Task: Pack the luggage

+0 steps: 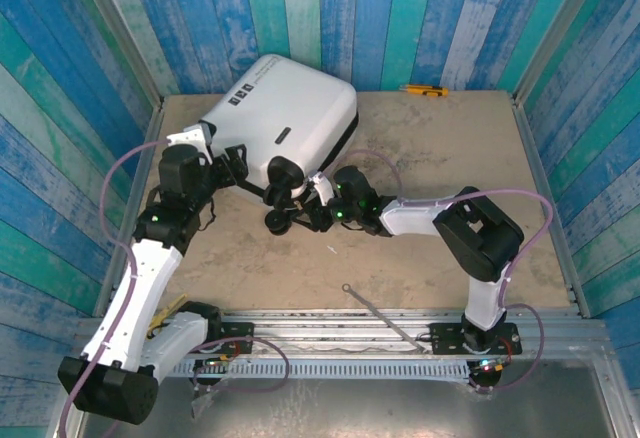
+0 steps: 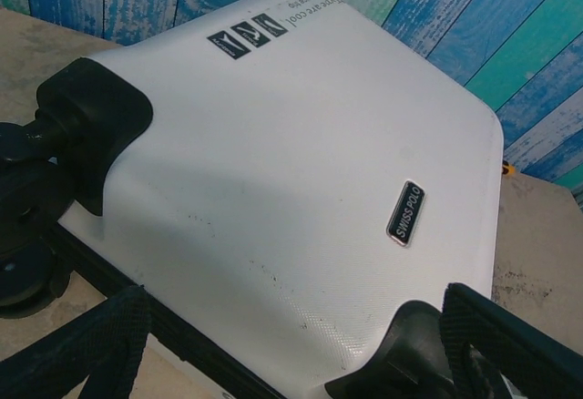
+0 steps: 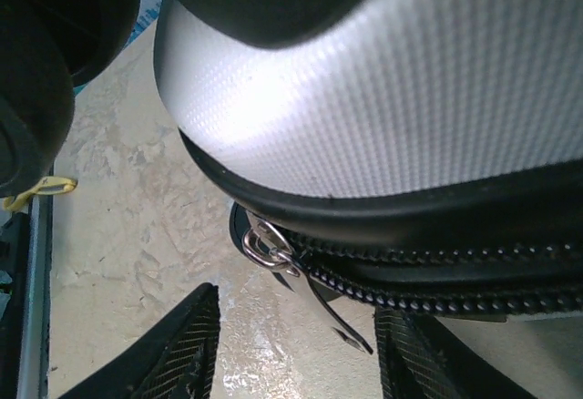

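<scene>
The luggage (image 1: pixel 290 108) is a white hard-shell suitcase lying shut on the table at the back left, with its black wheels (image 1: pixel 275 220) toward me. My left gripper (image 1: pixel 228 166) hovers at its near left edge. In the left wrist view the shell (image 2: pixel 273 144) stretches ahead, and my left gripper (image 2: pixel 301 367) stands open, a finger at each lower corner. My right gripper (image 1: pixel 295 206) is at the wheel-end corner. In the right wrist view a metal zipper pull (image 3: pixel 305 290) hangs from the black zipper under the shell (image 3: pixel 410 98). It sits in the gap of my open right gripper (image 3: pixel 296 349), touching neither finger.
A yellow-handled tool (image 1: pixel 425 90) lies at the back edge of the table. A thin metal rod (image 1: pixel 370 303) lies near the front rail (image 1: pixel 340 320). Blue plank walls close in the back and both sides. Bare tabletop (image 1: pixel 450 148) lies right of the suitcase.
</scene>
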Controlling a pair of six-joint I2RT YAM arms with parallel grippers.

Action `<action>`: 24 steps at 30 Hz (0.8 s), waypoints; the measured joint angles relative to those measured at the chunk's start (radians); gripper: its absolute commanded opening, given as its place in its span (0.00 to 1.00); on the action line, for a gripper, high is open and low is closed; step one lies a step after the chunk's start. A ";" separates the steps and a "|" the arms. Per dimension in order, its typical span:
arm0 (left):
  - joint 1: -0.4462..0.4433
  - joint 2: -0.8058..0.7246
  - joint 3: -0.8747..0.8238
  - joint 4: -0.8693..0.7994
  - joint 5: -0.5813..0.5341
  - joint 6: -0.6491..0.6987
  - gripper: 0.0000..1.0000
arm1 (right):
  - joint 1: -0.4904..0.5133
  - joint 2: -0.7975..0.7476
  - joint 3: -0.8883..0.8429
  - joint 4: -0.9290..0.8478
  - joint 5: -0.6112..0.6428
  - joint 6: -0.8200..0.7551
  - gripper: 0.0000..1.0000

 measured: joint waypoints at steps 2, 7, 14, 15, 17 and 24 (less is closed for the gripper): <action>0.000 0.004 0.000 0.000 0.001 0.002 0.86 | 0.000 0.002 0.003 -0.001 -0.006 0.002 0.38; 0.000 0.013 0.000 0.000 0.001 0.004 0.86 | -0.001 0.004 0.006 0.000 -0.009 0.005 0.24; 0.000 0.013 0.000 0.000 0.008 0.006 0.86 | -0.002 0.004 0.007 0.002 -0.001 0.018 0.02; 0.000 0.013 0.000 0.000 0.012 0.008 0.86 | -0.001 0.003 0.007 0.004 -0.004 0.021 0.01; 0.000 0.013 0.000 0.000 0.026 0.013 0.85 | 0.002 0.003 0.010 0.002 0.004 0.025 0.01; 0.000 0.011 -0.008 0.008 0.116 0.056 0.84 | 0.022 -0.021 0.030 -0.082 0.073 0.010 0.01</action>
